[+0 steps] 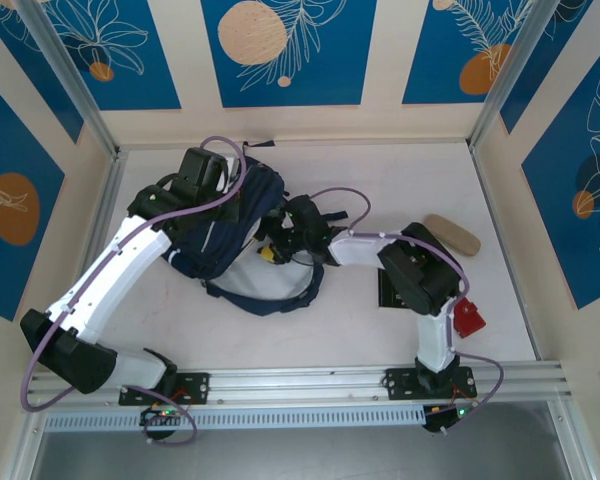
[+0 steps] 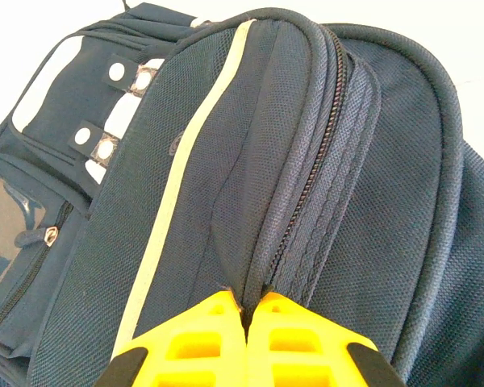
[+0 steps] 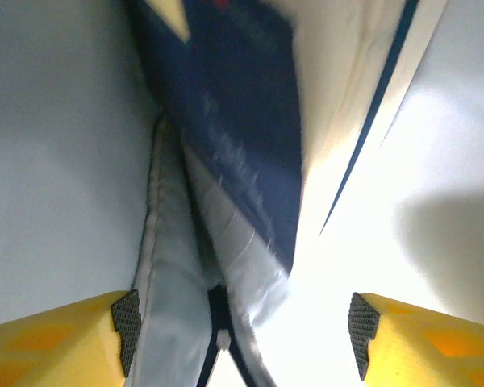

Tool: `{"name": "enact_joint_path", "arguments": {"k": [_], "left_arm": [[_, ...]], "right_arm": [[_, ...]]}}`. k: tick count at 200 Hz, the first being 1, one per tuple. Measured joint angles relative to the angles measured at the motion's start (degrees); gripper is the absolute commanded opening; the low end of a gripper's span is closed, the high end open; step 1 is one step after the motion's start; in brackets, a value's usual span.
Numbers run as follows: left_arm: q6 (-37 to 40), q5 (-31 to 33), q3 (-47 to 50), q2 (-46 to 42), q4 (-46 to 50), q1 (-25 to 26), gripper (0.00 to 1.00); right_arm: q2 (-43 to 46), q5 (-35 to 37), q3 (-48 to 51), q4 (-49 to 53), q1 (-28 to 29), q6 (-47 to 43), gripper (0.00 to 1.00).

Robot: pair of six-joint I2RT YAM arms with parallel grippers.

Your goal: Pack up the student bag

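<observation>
From above: find the student bag open on the table with its upper side held up, well left of the tan case. Note the left gripper at the bag's top, far from the case, and the right gripper inside the bag's mouth. Cannot tell either pincer's state here.

From the left wrist: see the left gripper pressed together, pinching a fold of the student bag beside the zipper.

From the right wrist: see the right gripper spread wide, clasping nothing. Make out blurred navy cloth and pale lining between the fingers, likely the bag's mouth.

Expect soft, floppy, fairly light cloth, sagging rather than lifting as one piece. Take hold at seams, the zipper edge or the straps, not on smooth panels; hold one edge pinched up while loading.
</observation>
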State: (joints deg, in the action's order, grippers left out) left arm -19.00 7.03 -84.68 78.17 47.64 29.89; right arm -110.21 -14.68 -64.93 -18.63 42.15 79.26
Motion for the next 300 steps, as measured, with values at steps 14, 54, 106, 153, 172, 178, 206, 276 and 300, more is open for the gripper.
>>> {"name": "enact_joint_path", "arguments": {"k": [14, 54, 106, 153, 172, 178, 206, 276, 300], "left_arm": [[0.02, 0.63, 0.00, 0.00, -0.02, 0.00, 0.00], [1.33, 3.13, 3.61, -0.74, -0.48, 0.02, 0.00], [2.12, 2.34, 14.29, -5.60, -1.40, -0.17, 0.35], [-2.84, 0.92, 18.71, -14.47, -2.12, -0.44, 0.81], [-4.26, 0.94, 18.71, -15.52, -2.64, -0.48, 0.87], [-4.74, 0.94, 18.71, -15.50, -2.78, -0.48, 0.90], [-6.40, 0.94, 18.71, -15.34, -3.34, -0.52, 0.97], [-8.17, 0.63, 18.99, -14.08, -5.20, -0.52, 1.00], [-8.59, -0.37, 18.99, -13.55, -5.29, -0.52, 1.00]], "right_arm": [[4.59, -0.55, 2.14, 1.86, 0.20, -1.79, 0.68], [18.97, 2.43, 9.62, 12.20, 0.66, -7.52, 0.66], [32.22, 21.44, 10.08, 39.45, 0.00, -19.28, 0.75], [32.09, 31.41, 5.18, 56.24, -12.13, -32.65, 0.96], [29.31, 32.52, 3.76, 58.93, -17.77, -36.61, 1.00], [28.09, 32.76, 3.39, 59.60, -19.41, -37.75, 0.99], [22.73, 33.14, 3.08, 61.59, -26.88, -41.51, 0.99], [18.49, 33.48, 3.56, 61.20, -40.11, -44.92, 1.00], [16.65, 31.74, 4.00, 60.41, -43.32, -45.86, 1.00]]}}
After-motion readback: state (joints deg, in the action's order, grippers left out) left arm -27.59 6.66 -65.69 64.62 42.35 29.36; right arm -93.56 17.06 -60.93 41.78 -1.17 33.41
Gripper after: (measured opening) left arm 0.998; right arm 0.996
